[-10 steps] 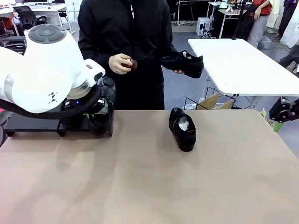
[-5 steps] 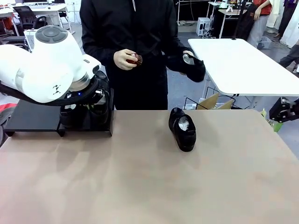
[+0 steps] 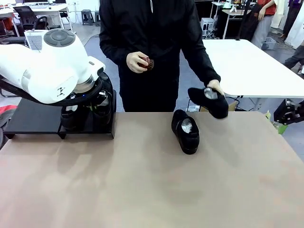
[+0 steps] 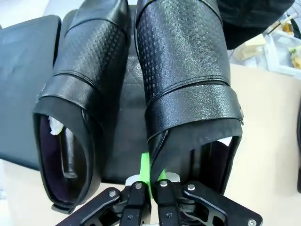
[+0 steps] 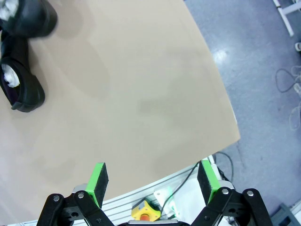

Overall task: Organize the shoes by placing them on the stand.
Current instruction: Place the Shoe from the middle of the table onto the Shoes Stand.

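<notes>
1. The left arm (image 3: 52, 66) reaches in over the right end of the stand (image 3: 33, 118), wrist bent down. The right gripper (image 5: 151, 170) hangs beyond the table's (image 3: 142, 190) edge, above the floor.
2. There are four black shoes. Two sit side by side on the stand: the gripped shoe (image 4: 188, 70) and the neighbour shoe (image 4: 84, 80) just beside it. The third shoe (image 3: 186, 130) lies on the table near the far edge, with white paper showing inside. The fourth shoe (image 3: 209, 100) is in the person's hand (image 3: 214, 87), just above the table and close beside the third.
3. The person's other hand (image 3: 137, 62) is held at chest height with a small brown object (image 3: 148, 63) in it.
4. The left gripper (image 4: 149, 176) is clenched on the heel rim of the gripped shoe, one green pad visible against the leather.
5. The right gripper's pads stand wide apart, holding and touching nothing.
</notes>
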You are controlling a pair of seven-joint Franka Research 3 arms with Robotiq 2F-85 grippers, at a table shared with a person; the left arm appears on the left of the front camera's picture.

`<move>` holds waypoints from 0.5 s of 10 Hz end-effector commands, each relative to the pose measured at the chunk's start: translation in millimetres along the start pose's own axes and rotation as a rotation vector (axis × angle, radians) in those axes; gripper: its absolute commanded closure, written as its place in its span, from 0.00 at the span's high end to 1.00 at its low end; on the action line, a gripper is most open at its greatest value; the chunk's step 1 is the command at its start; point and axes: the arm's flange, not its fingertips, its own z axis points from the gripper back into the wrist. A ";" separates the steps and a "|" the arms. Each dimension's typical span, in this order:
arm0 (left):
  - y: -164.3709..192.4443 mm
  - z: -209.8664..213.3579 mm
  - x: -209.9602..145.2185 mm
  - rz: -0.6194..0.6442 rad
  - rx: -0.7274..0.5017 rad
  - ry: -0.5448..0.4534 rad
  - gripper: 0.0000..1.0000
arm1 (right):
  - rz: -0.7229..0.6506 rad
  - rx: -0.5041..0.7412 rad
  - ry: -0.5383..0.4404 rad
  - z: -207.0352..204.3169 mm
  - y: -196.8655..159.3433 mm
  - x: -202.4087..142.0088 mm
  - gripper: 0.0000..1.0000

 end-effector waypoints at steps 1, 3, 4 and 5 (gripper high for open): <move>-7.9 -7.2 6.4 0.018 0.013 -0.045 0.00 | -0.002 0.003 -0.001 -1.8 -0.9 -1.2 1.00; -10.2 -12.1 5.1 0.004 0.012 -0.031 0.00 | -0.002 0.003 -0.001 -1.8 -0.9 -1.2 1.00; -8.8 -15.5 5.0 0.000 0.010 -0.014 0.00 | -0.002 0.003 -0.001 -1.8 -0.9 -1.2 1.00; -8.0 -16.3 4.5 -0.004 0.015 -0.014 0.00 | -0.002 0.003 -0.001 -1.8 -0.9 -1.2 1.00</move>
